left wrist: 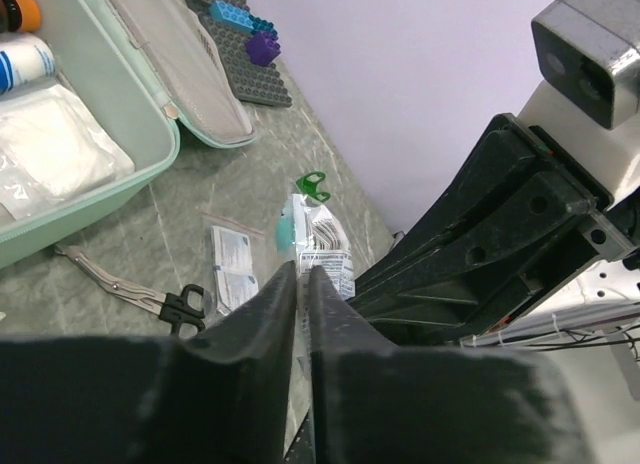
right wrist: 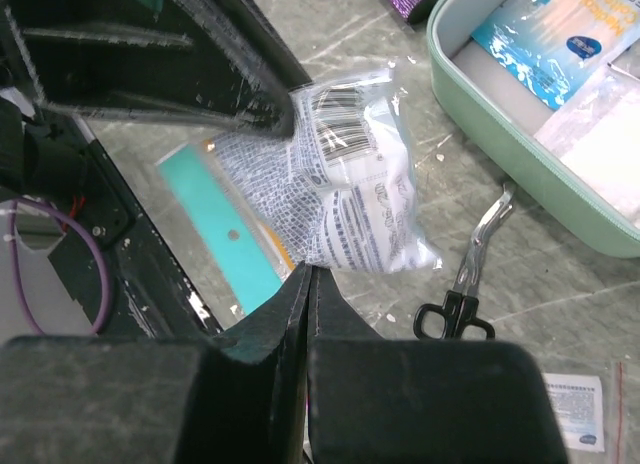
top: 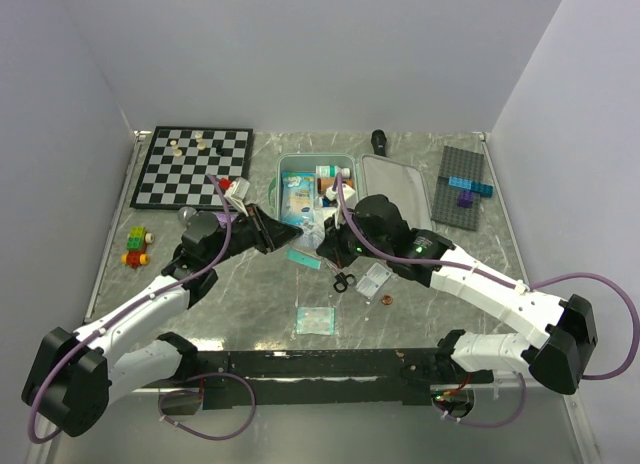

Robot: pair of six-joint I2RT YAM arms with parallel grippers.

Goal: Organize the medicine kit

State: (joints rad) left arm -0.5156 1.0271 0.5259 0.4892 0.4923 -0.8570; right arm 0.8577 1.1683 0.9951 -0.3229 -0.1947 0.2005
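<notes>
Both arms meet in the middle of the marbled surface (top: pixel 240 304), just in front of the medicine kit (top: pixel 395 184), which lies wide open at the back centre with its tray on the left and its grey-lined lid flat on the right. My left pincer (left wrist: pixel 303 279) is down to a narrow slit, with one end of a clear plastic pouch (right wrist: pixel 350 184) caught between the tips. The pouch has a barcode and fine print on it; whatever is folded inside looks like gauze, though I can't say for sure through the crinkled plastic. My right pincer (right wrist: pixel 308 279) is closed tight on the opposite edge of that pouch, so the bag hangs between my two pincers. Under it a teal strip packet (right wrist: pixel 215 229) lies flat. The black-handled scissors (right wrist: pixel 462 284) rest just beside the kit's near wall, blades pointing toward it, with a small white sachet (left wrist: pixel 235 269) next to them. Inside the tray I can see a blue-and-white packet (right wrist: pixel 545 29) and a white bottle (left wrist: pixel 25 62). The chessboard (top: pixel 195 166) sits at the back left, a narrow gap from the kit, and a grey brick plate (top: pixel 462 184) lies to the right of the lid.
</notes>
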